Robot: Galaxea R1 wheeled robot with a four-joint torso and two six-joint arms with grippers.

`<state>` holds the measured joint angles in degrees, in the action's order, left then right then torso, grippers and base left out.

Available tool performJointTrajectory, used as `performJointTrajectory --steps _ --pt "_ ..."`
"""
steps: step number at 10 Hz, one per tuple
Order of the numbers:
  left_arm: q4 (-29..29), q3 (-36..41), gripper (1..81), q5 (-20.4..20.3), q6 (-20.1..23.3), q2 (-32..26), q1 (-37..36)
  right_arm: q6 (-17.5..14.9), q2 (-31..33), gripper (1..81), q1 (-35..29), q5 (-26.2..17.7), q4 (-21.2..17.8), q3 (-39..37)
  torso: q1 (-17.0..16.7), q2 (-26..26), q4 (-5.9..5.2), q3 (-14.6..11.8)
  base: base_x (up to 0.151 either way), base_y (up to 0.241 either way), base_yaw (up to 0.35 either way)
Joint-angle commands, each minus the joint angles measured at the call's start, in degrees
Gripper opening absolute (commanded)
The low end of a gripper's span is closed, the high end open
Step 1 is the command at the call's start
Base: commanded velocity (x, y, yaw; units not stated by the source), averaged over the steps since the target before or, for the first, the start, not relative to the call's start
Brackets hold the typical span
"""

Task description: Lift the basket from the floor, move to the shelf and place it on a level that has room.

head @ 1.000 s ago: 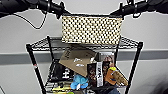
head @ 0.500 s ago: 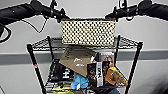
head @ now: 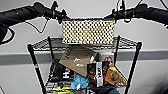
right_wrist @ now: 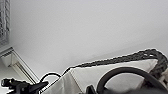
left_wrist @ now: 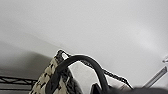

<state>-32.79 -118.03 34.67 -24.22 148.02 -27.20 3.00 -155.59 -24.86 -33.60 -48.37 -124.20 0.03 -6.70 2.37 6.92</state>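
Progress is well on, as we judge it: the basket (head: 88, 32) is off the floor and we hold it over the shelf's top tier. What is left, by our reading, is to set it down on that top level (head: 50, 43) and let go. We cannot tell whether its base already touches the wire grid or hangs just above it; its lower edge overlaps the tier where we look down on it from the head.

We carry the basket between both arms. Our left gripper (head: 60, 17) is at the basket's upper left corner, and our right gripper (head: 115, 15) is at its upper right corner, each beside the dark rim. From the left wrist we see a black loop handle (left_wrist: 82, 70) arching close by over the woven side; from the right wrist we see the other handle (right_wrist: 127, 76) and the dark rim over the pale lining. Each gripper appears to have hold of its end, yet we cannot tell whether the fingers are closed.

The top level looks bare at left and right of the basket. The lower tier is crowded with a cardboard piece (head: 76, 60), boxes and soft toys.
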Motion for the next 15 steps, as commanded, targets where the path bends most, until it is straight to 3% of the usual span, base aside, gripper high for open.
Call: performJointTrajectory --steps 1,2,4,15 --pt "-1.2 3.0 1.0 1.5 0.0 -0.3 -10.6 -0.9 0.3 1.0 -8.0 -0.8 0.9 1.7 0.0 0.0 0.00 0.0 0.000 0.000 0.000" --pt "-1.2 3.7 81.1 1.5 0.0 -0.6 -11.1 -0.8 1.1 81.1 -8.0 -0.6 0.9 2.7 0.0 0.0 0.00 0.0 0.000 0.000 0.000" --pt "-1.2 4.6 81.1 1.6 0.0 -1.5 -11.3 -0.8 3.2 81.1 -8.6 -0.5 0.7 5.6 0.0 0.0 0.00 0.0 0.000 0.000 0.000" --pt "0.9 19.3 81.1 1.9 -0.3 -19.1 -14.6 0.3 25.4 81.1 -13.4 0.9 0.4 27.2 0.1 0.0 0.00 0.0 0.000 0.000 0.000"
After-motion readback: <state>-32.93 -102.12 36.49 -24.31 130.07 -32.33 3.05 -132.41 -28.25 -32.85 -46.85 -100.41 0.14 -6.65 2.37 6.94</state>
